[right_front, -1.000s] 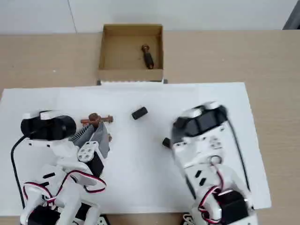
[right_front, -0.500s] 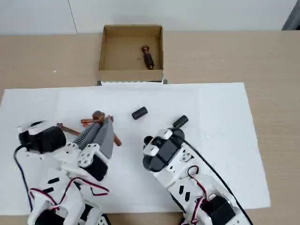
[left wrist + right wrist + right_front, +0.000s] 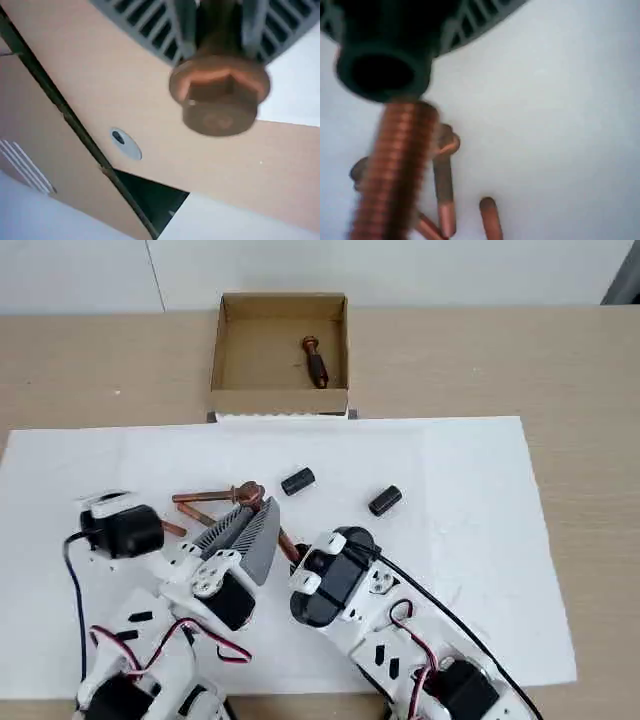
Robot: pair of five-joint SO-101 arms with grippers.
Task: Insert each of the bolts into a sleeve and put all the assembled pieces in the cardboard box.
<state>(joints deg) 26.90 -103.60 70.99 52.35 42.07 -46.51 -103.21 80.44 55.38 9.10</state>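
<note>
Copper hex-head bolt (image 3: 286, 540), seen from above, is pinched in the left jaws over the white paper sheet (image 3: 470, 470) on the tan wooden desk (image 3: 580, 370), its threaded end pointing at the right arm. Loose copper bolts (image 3: 205, 498) lie just beside it, with two spare black cylindrical sleeves (image 3: 297, 481) (image 3: 385, 500) nearby. One assembled bolt-and-sleeve piece (image 3: 315, 360) lies in the open brown cardboard box (image 3: 232, 350).

Left wrist view: the jaws press onto the shank just behind the bolt's head (image 3: 219, 95).

Right wrist view: the right jaws clamp a held black sleeve (image 3: 382, 70), with the bolt's threaded tip (image 3: 395, 165) at its mouth.
</note>
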